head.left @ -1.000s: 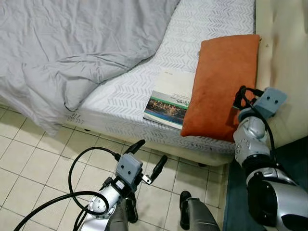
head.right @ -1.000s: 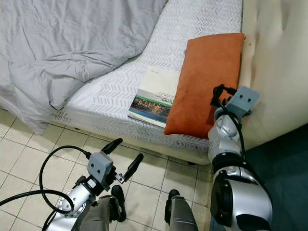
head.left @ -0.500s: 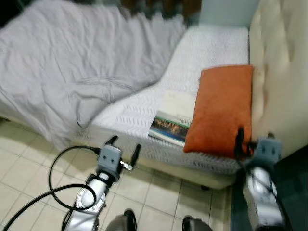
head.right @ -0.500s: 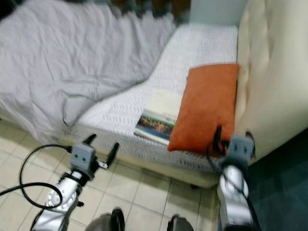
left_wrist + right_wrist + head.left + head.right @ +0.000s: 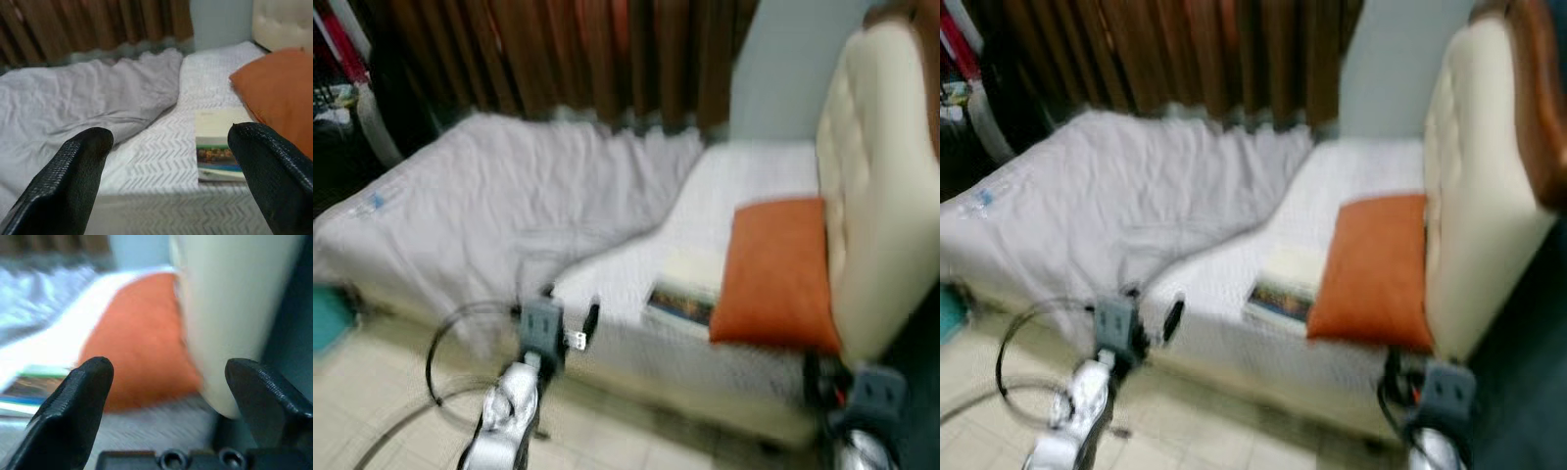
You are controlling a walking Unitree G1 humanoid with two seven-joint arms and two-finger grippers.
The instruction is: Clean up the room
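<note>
One book (image 5: 215,145) and one orange pillow (image 5: 775,274) are seen on the bed (image 5: 744,186); both grippers' jaws are held released.

Orange pillow (image 5: 775,270), grey blanket (image 5: 489,215)

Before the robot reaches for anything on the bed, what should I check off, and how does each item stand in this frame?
1. Left gripper open, nothing held: ok.
2. Right gripper open, nothing held: ok.
3. Book lies flat on the bed, next to the orange pillow: ok.
4. Head views sharp enough to aim: not ok, blurred.
5. Blanket off the book: ok.
6. Book within reach: cannot tell.
</note>
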